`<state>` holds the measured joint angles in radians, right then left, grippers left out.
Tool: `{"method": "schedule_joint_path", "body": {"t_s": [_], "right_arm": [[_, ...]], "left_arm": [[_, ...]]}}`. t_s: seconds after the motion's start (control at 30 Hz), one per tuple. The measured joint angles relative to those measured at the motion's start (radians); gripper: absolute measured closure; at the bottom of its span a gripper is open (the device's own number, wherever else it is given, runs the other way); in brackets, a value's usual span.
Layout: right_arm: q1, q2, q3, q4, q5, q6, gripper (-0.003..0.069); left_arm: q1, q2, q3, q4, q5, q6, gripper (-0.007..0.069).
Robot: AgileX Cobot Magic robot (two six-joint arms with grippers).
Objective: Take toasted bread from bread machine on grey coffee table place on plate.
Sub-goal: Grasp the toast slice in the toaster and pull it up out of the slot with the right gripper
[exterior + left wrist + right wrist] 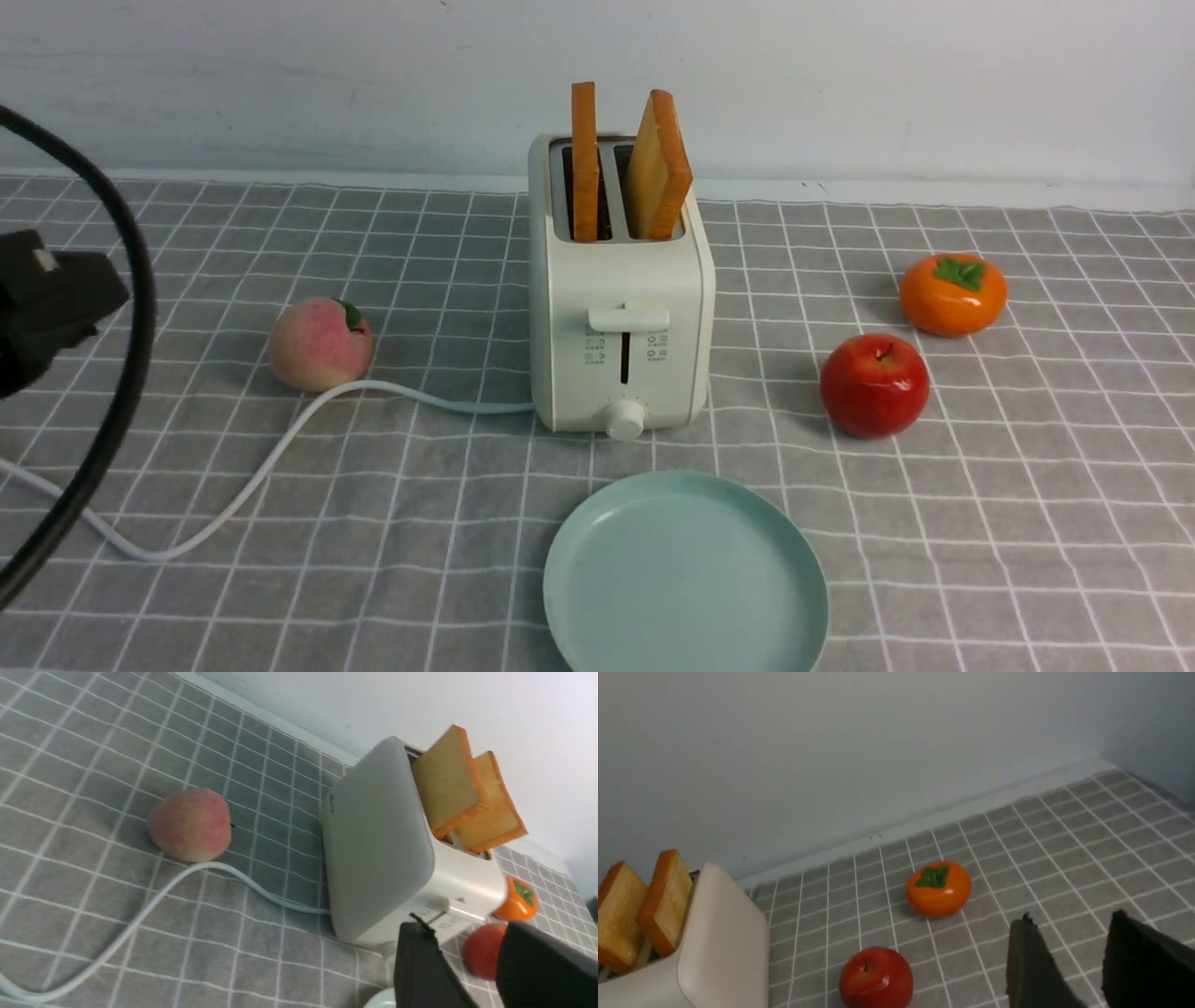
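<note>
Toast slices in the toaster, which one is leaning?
The right-slot slice: it tilts and shows its pale face, while the left-slot slice stands upright, edge-on.

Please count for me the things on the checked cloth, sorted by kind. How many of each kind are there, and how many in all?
Toasted bread: 2, left slice and right slice, both in the slots
Bread machine: 1
Plate: 1
Fruit: 3, peach, apple, persimmon
Total: 7

Front view faces the bread machine [621, 308]; wrist views share it sidelong.
</note>
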<state>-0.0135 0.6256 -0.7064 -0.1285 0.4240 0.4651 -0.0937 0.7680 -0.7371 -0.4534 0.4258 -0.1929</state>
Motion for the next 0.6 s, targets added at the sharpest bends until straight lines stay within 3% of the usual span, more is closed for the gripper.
{"method": "schedule_joint_path", "body": {"t_s": [0.13, 0.37, 0.6], "right_arm": [[0.020, 0.137, -0.048, 0.054, 0.085, -0.040, 0.0419], [0.181, 0.446, -0.275, 0.183, 0.188, -0.290, 0.0419], [0.283, 0.789, -0.550, 0.330, 0.165, -0.348, 0.0394]], "left_arm": [[-0.081, 0.059, -0.025, -0.008, 0.022, 0.072, 0.0386], [-0.194, 0.160, -0.205, 0.015, 0.141, 0.154, 0.0386], [-0.264, 0.221, -0.250, 0.012, 0.224, 0.156, 0.0386]]}}
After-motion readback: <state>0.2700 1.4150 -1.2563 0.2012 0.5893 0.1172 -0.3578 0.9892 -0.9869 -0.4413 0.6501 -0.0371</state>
